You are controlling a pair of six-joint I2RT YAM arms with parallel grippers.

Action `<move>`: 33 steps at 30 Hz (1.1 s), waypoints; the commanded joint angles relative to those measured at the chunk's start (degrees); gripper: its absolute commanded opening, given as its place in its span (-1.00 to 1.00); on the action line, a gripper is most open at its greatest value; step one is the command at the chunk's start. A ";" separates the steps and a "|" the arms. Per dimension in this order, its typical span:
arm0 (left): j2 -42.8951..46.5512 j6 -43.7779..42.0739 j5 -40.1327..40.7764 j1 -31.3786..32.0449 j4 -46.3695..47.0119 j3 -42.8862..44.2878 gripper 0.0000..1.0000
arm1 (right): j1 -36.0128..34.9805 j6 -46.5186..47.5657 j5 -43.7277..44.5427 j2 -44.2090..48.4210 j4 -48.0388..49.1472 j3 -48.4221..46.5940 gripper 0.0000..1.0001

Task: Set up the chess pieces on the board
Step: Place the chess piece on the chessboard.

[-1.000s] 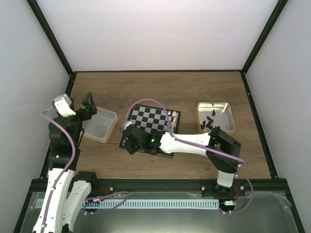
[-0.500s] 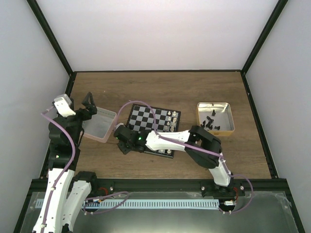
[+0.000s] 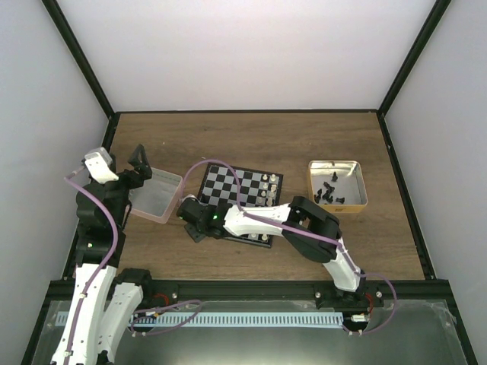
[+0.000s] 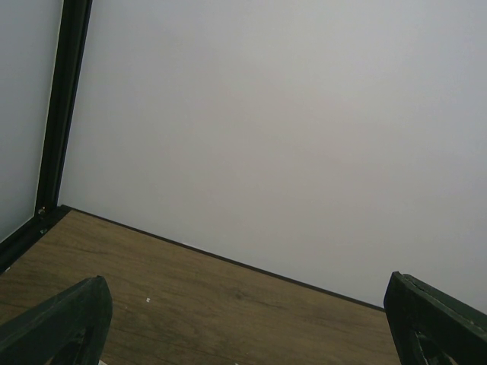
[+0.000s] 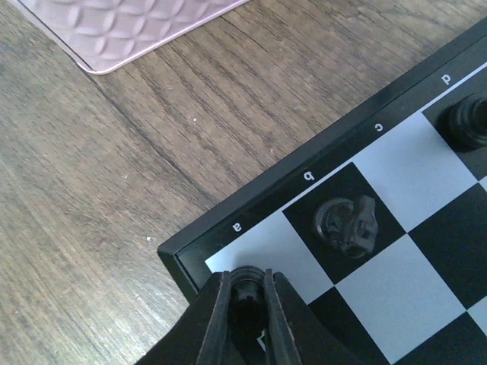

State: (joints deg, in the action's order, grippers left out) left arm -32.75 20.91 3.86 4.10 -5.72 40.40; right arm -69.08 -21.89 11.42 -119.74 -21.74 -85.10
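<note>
While the left pincer point(image 3: 139, 158) is hanging at the left of the overhead view, jaws spread as wide as they go and gripping nothing, the left arm point(image 3: 95, 220) is standing folded upright over the lower left corner of the worktop point(image 3: 251, 141). Its dark fingers point(image 4: 61, 323) are pointing toward the far wall. Just right of it a clear box point(image 3: 156, 196) with a pink rim is lying on the wood grain.

Toward the middle, the right arm point(image 3: 304, 224) is stretching low and long to the left from its base at the lower right, elbow bent beside the board point(image 3: 228, 181). The right pincer point(image 5: 247, 300) is pinching almost shut on a small black chess piece point(image 5: 246, 289), which is sitting on the pale corner square lettered a, at the bottom of the wrist view.

On the next square, a black one, a glossy knight point(image 5: 346, 224) is standing. A rounded black piece point(image 5: 470, 122) is showing at the upper right edge.

White chessmen point(image 3: 268, 186) are lining the board's right side. Further right, a tan tray point(image 3: 348, 173) is holding loose black pieces point(image 3: 327, 194).
</note>
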 commanded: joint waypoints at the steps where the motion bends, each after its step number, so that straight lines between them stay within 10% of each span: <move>1: 0.33 0.28 0.27 -0.58 0.09 0.51 1.00 | 0.38 -0.97 2.66 -1.40 -1.90 -3.49 -0.74; 33: 0.37 0.52 -0.14 -0.58 0.18 0.50 1.00 | 6.01 -7.31 0.52 16.76 2.08 4.62 -0.42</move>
State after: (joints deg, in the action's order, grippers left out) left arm -32.77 21.02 3.84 3.99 -5.69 40.40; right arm -65.78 -25.54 10.31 -108.68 -21.34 -84.03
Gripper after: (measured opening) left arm 0.998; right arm 0.291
